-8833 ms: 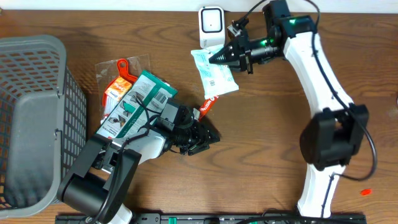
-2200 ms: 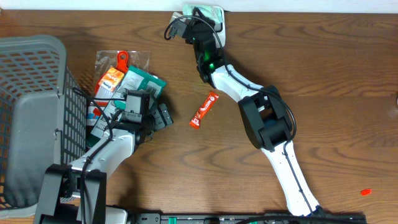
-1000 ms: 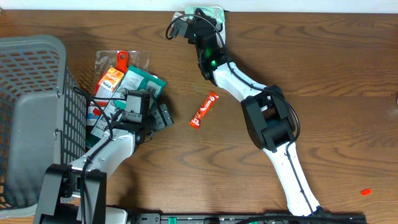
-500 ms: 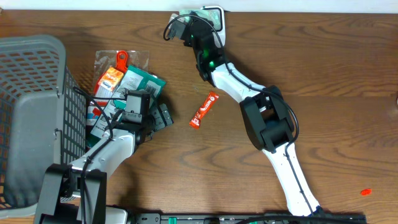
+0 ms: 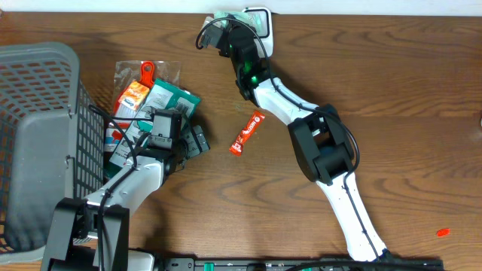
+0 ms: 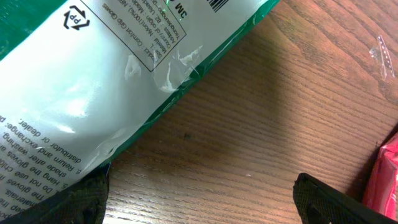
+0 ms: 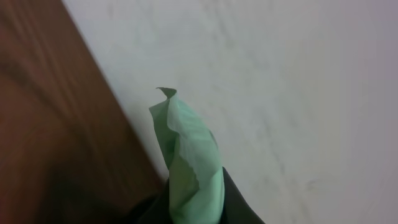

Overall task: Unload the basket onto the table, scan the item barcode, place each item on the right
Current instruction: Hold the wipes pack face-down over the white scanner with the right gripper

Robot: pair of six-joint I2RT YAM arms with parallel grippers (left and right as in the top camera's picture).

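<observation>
The item is a pale green packet [image 7: 188,155], pinched upright between my right gripper's [image 7: 196,208] dark fingers, with a white wall behind it. In the overhead view the right gripper [image 5: 228,28] holds the packet [image 5: 223,15] at the table's back edge, just left of the white scanner [image 5: 260,18]. No barcode shows on the held packet. My left gripper [image 5: 197,141] stands open low over the wood, its fingertips [image 6: 81,202] wide apart with nothing between them, beside a green and white glove packet [image 6: 93,81].
A grey basket [image 5: 38,143] fills the left side. An orange packet [image 5: 135,94] and the green glove packet [image 5: 166,105] lie next to it. A red bar [image 5: 248,132] lies mid-table. A red pack edge [image 6: 382,180] shows right of the left gripper.
The right gripper has moved left and down with the packet beside the scanner. The left arm has moved towards the basket and opened its gripper.
</observation>
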